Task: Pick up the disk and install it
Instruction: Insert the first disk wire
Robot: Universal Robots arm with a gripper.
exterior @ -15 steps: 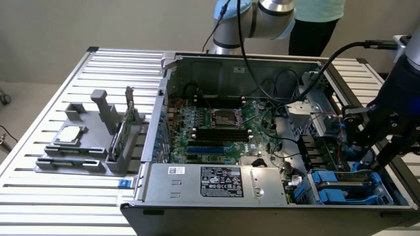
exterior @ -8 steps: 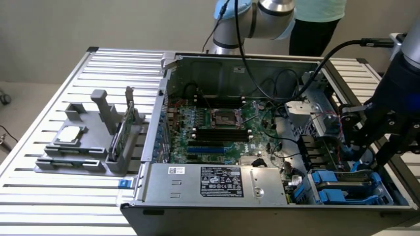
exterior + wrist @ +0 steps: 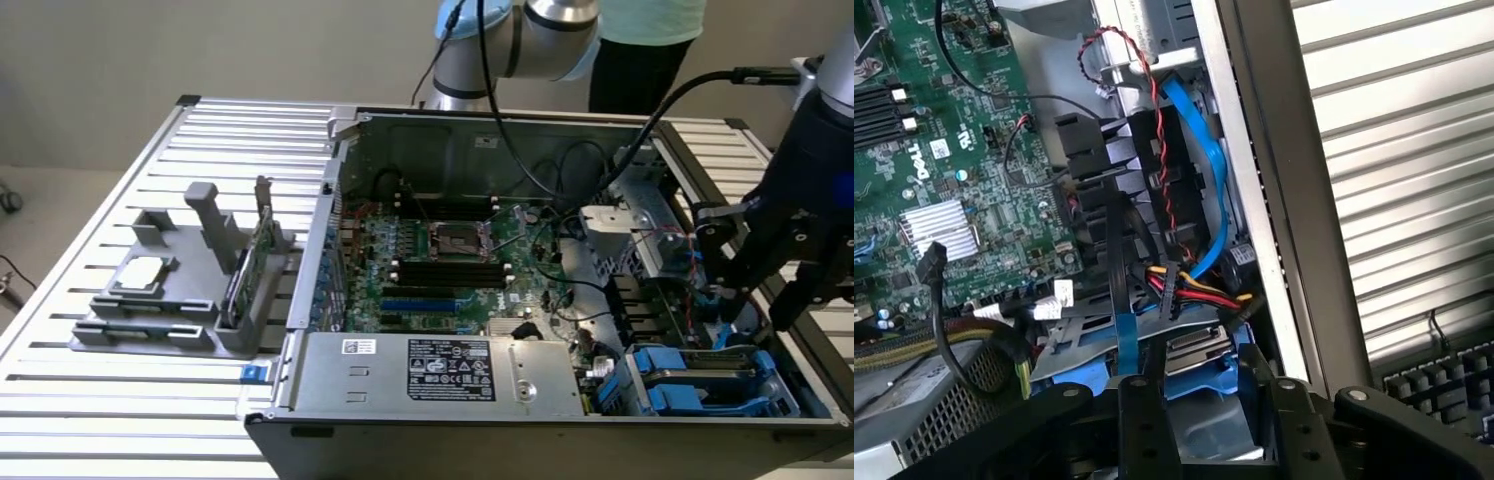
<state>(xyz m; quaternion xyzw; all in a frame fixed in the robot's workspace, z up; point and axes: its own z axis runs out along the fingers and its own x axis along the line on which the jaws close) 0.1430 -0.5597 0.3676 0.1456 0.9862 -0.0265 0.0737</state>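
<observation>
The gripper (image 3: pixel 1199 395) holds the disk (image 3: pixel 1199 352) by its blue rails, the jaws closed on it at a medium width. It is at the blue drive bay (image 3: pixel 701 385) of the computer case (image 3: pixel 534 445). Beyond lies the motherboard (image 3: pixel 441 260).

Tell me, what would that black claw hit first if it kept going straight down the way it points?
Most likely the blue drive bay in the computer case's corner, directly beneath the gripper, though depth is hard to judge and cables lie close by.
</observation>
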